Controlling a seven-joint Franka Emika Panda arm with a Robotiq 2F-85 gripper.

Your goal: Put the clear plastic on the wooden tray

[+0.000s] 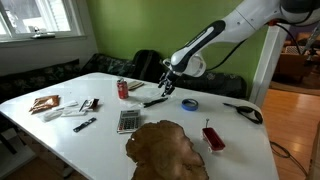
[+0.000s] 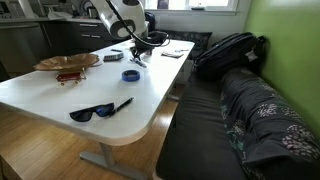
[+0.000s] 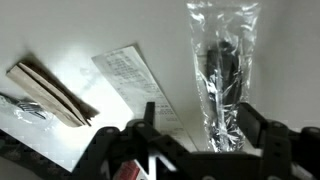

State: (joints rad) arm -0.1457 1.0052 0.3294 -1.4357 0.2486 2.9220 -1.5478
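Wrist view: clear plastic (image 3: pixel 222 70) long axis vertical, end btwn gripper (image 3: pixel 199 118) jaws.

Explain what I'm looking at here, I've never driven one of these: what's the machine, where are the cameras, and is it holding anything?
It is one white robot arm ending in a two-fingered tool. Two pictures come from cameras beside the table; the third looks down from the wrist. On the white table lie the wooden tray, a red can, a calculator, blue tape and sunglasses. In the wrist view the tool's jaws stand open either side of the clear plastic; it seems not gripped yet.
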